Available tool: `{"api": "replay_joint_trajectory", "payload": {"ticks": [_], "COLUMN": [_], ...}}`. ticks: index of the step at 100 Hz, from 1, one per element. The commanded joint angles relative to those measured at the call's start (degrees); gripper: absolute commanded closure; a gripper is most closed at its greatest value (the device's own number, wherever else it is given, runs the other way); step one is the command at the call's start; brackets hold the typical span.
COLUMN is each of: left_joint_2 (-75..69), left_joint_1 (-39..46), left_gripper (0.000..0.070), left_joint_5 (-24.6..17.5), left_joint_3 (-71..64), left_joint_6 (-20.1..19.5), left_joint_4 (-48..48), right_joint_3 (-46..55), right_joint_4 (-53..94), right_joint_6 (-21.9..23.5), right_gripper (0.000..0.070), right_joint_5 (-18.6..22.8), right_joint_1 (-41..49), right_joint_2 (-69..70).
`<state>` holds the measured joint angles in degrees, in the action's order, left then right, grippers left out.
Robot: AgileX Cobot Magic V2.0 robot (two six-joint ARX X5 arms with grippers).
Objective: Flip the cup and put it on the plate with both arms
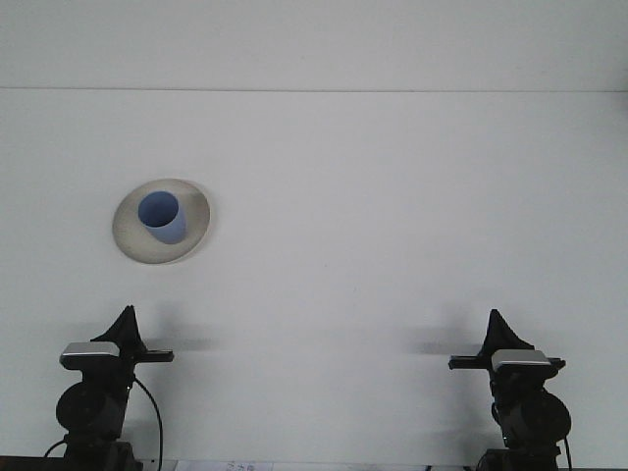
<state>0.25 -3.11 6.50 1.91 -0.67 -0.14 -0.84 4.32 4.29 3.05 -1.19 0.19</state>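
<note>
The blue cup (162, 217) stands upright, mouth up, on the pale plate (192, 235), over on the far left of my white bench (392, 216). My left claw (126, 322) sits low at the near edge, well apart from the plate. My right claw (497, 326) sits low on the other side. Both show as dark wedges; I cannot tell whether either is open or closed.

No text, label, brand, number or sign can be read anywhere in this view.
</note>
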Motion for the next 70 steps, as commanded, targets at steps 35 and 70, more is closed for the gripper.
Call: {"api": "replay_joint_trajectory", "payload": {"ticks": [35,70], "left_joint_2": [-0.09,-0.09], "left_joint_1": [0.07,0.07], "left_gripper": [0.0686,0.0686], "left_joint_5": [0.33,0.33], "left_joint_3": [-1.11,-1.11], "left_joint_6": [0.26,0.26], "left_joint_4": [0.63,0.63], "right_joint_3": [0.11,0.11], "right_joint_4": [-1.53,-1.53], "right_joint_6": [0.44,0.44], "right_gripper": [0.0693,0.0693], "right_joint_5": [-0.04,-0.04], "right_joint_1": [-0.07,-0.07], "right_joint_2": [-0.11,-0.11]}}
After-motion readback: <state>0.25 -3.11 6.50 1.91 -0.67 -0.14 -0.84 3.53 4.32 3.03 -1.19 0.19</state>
